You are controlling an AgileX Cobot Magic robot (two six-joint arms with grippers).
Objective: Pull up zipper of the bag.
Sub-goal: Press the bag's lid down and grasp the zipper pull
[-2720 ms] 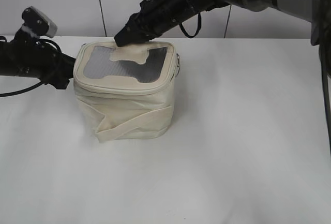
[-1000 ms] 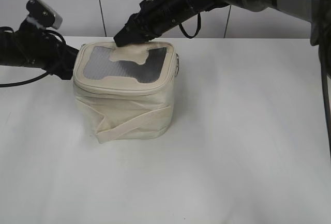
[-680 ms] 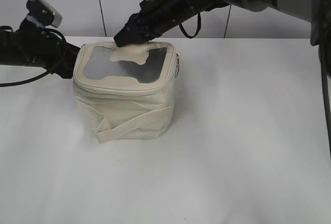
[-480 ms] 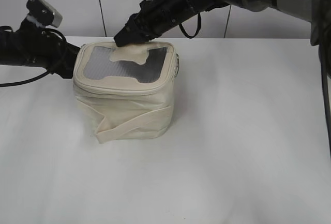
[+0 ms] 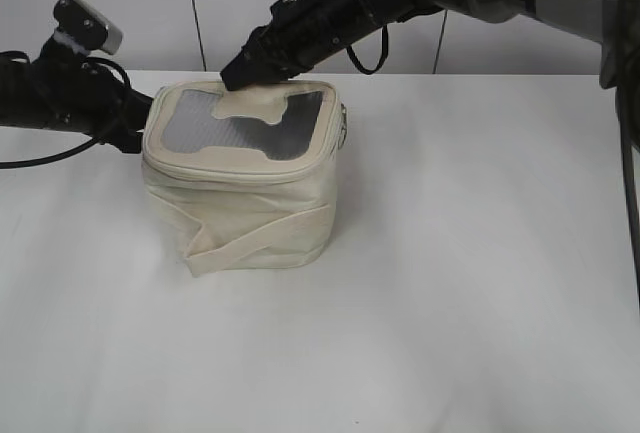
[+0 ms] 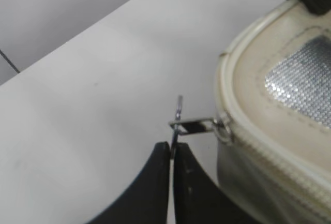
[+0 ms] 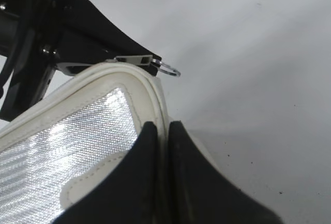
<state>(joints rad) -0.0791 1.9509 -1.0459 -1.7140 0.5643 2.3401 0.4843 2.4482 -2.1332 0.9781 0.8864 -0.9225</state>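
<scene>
On the white table (image 5: 480,283) we see the small cream bag (image 5: 240,203) standing upright left of centre, its rounded-square lid (image 5: 243,125) facing up with an H-shaped grey mesh panel surrounded by cream, and a flat cream strap (image 5: 262,235) slanting across its front side. The zipper (image 6: 269,154) runs along the lid rim and looks closed along the stretch we can see.

From the left, our left gripper (image 6: 171,154) sits at the bag's left rear corner. Its two black fingers are pressed together on a thin silver ring pull (image 6: 177,114) — the ring stands edge-on above the fingertips, joined by a small metal slider (image 6: 199,125) to the corner of the zip track.

Our right gripper (image 7: 159,133) reaches in from the upper right and rests on the lid's far edge. Its fingers are clamped on the raised cream rim of the lid — in the right wrist view, the left gripper's silver ring (image 7: 169,69) sticks out just beyond the corner.
</scene>
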